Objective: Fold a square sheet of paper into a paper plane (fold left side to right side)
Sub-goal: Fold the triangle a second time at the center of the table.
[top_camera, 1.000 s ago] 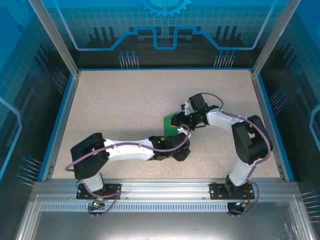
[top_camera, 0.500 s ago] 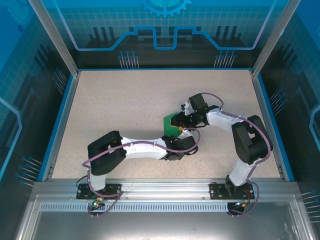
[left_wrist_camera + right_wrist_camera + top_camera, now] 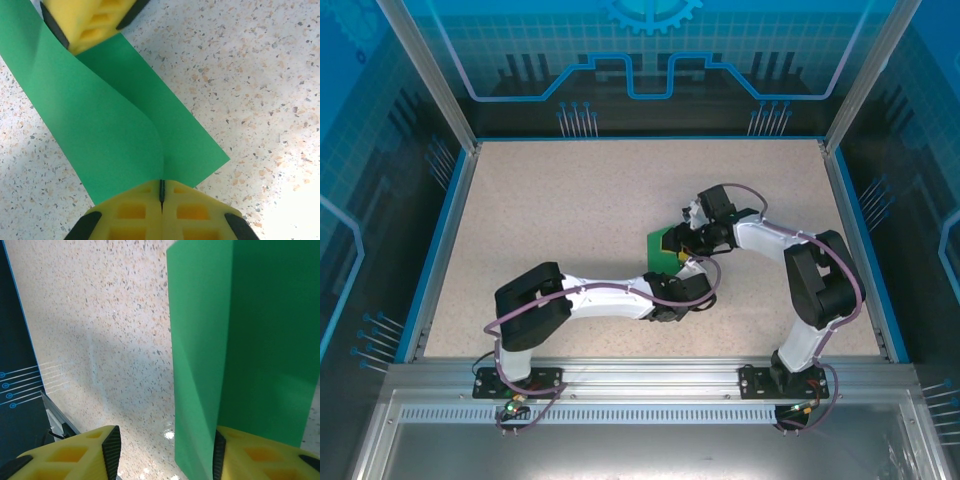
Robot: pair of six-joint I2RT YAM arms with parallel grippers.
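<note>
The square sheet of paper (image 3: 663, 243) is bright green and lies mid-table, bent over on itself with one flap curving up. In the left wrist view the paper (image 3: 115, 115) runs into my left gripper (image 3: 161, 189), whose yellow fingers are shut on its near edge. One yellow finger (image 3: 87, 22) of the right gripper touches the paper's far end. In the right wrist view the raised flap (image 3: 250, 340) stands against the inner face of the right-hand finger. My right gripper (image 3: 165, 452) is open, with the raised flap between its fingers. From above, the left gripper (image 3: 680, 263) and the right gripper (image 3: 689, 240) meet at the sheet's right side.
The speckled beige table (image 3: 570, 200) has a blue rim and dark, blue-patterned walls around it. The left arm stretches low across the front of the table, and the right arm bends in from the right. A blue wall and metal rail (image 3: 20, 390) border the table.
The left arm's elbow has swung to the right and its gripper has shifted slightly right along the paper's edge. The right arm and the paper have barely moved.
</note>
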